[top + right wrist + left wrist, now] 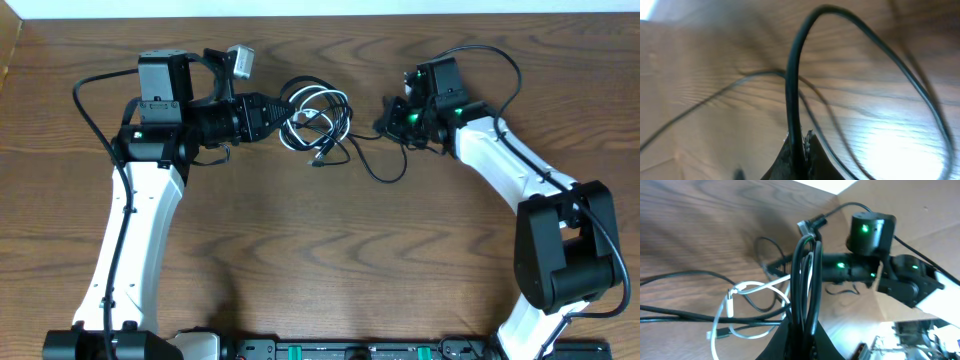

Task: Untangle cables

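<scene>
Jaws on left gripper (801,328) pressed together on a bunch of black loops (804,275), which stand upright out of the pinch. White cable (751,287) hangs coiled in the air just beside them, crossed by black strands. Right gripper (800,141) pinches a single black cord (789,80) that arcs up and over. From overhead, both grippers face each other across the far half of the table, with the tangle (318,122) between them, closer to the left one.
</scene>
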